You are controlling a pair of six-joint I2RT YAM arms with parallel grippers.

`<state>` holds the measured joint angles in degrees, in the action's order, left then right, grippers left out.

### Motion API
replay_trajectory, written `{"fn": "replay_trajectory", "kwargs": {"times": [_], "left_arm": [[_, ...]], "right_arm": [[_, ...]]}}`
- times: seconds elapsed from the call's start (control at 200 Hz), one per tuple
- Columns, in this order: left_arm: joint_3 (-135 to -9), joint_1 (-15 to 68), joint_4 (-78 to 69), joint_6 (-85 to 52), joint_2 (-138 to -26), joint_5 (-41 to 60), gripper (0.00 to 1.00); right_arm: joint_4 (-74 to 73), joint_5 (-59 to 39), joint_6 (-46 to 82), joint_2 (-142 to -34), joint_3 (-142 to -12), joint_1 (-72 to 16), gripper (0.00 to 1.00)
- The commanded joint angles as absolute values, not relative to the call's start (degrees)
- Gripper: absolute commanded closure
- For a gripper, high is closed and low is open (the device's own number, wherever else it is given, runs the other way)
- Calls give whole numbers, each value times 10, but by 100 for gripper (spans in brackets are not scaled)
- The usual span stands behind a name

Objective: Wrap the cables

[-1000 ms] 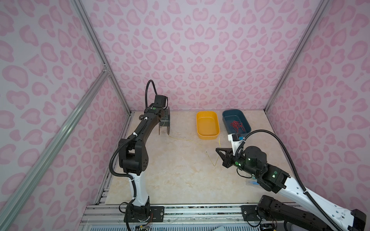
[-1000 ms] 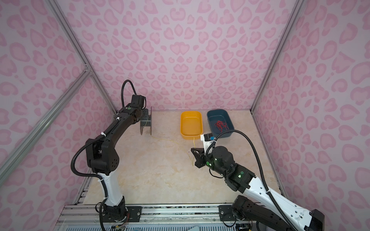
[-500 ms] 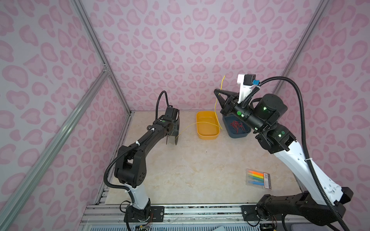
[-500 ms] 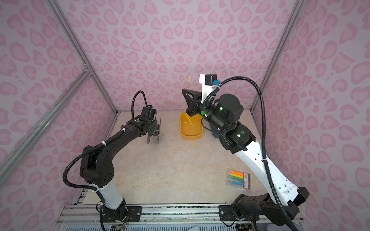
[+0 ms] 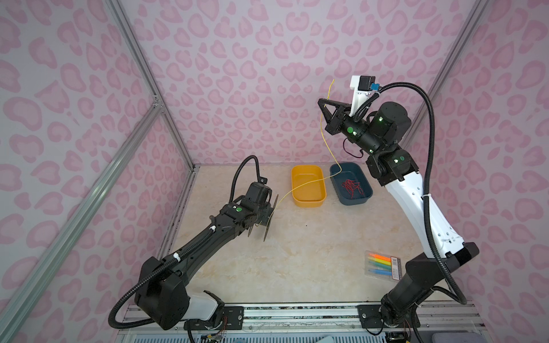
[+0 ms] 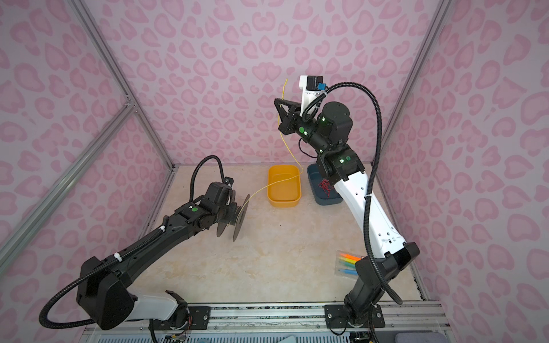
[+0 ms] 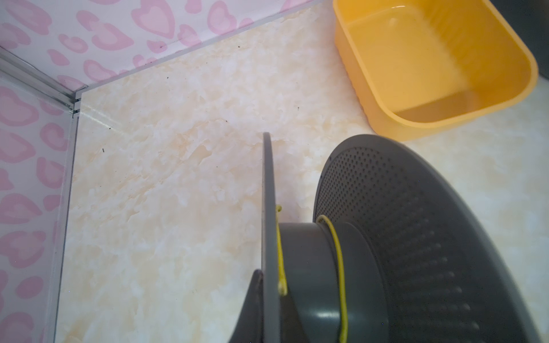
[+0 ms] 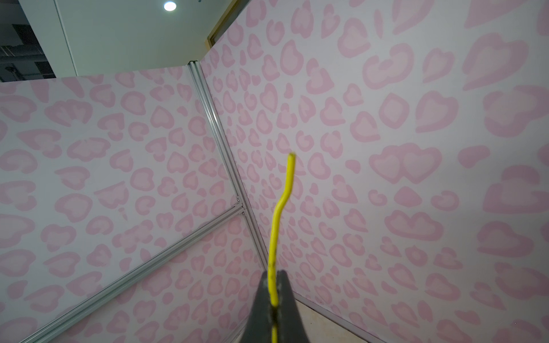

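Left gripper point(image 5: 258, 220): clamped on flange of grey spool point(image 5: 270, 218), low over table point(image 5: 297, 255). Yellow wire point(image 7: 339, 261): a turn or so on hub, then slack across yellow bin point(image 5: 309, 202), rising to right gripper point(image 5: 320, 103), pinched tight on it near the free end, high by back wall. Winding step, looks early. Next, probably: lay more turns on hub, keeping tension.

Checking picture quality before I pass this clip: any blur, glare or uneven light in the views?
In both top views the light is even and detail sharp, though the corners darken. Left wrist view: the spool close to the lens is soft, the yellow bin slightly smeared. Right wrist view: a ceiling lamp glares, the right gripper is blurred, the yellow wire fairly sharp.
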<state>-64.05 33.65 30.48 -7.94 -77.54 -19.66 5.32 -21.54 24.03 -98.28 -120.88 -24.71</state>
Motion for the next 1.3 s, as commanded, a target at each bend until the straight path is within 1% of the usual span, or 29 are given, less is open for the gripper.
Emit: {"fn": "replay_trajectory", "kwargs": {"times": [0.0,0.245,0.44,0.62,0.79,1.145,1.24,1.295], "left_arm": [[-627,355,335,-71,-744,-179,96],[-594,387,382,-70,-689,-157,96],[-594,395,407,-62,-644,-115,96],[-611,396,435,-43,-616,-97,96],[-633,395,461,-31,-591,-106,96],[-741,387,475,-13,-554,-43,96],[-767,366,467,-11,-552,-18,96],[-803,344,458,-15,-555,2,96]], "right_arm": [[20,-240,272,-1008,-1223,-227,100],[-1,-257,306,-1048,-1240,-185,100],[6,-243,287,-1069,-1233,-167,100],[-20,-226,288,-1079,-1174,-141,100],[-47,-217,303,-1089,-1119,-112,100],[-55,-114,217,-1085,-980,-104,100],[-81,-88,208,-1064,-919,-104,100],[-97,-75,204,-1048,-880,-104,100]]}}
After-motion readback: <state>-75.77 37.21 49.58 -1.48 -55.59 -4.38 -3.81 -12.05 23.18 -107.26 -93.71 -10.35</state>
